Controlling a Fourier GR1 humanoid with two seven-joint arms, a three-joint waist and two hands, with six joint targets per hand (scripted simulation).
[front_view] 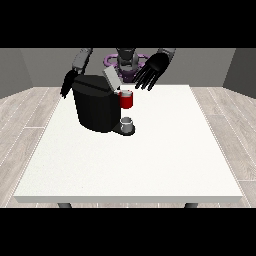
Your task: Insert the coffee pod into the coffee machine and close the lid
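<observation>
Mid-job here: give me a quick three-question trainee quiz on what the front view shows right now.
1. True or false: the lid of the coffee machine is closed.
2. Which hand has its fingers spread: A) the hand at the view's right B) the hand at the view's left?
3. What stands on the machine's base, below the red pod holder?

Key: 1 false, it is raised. 2 A. 3 A small grey cup.
</observation>
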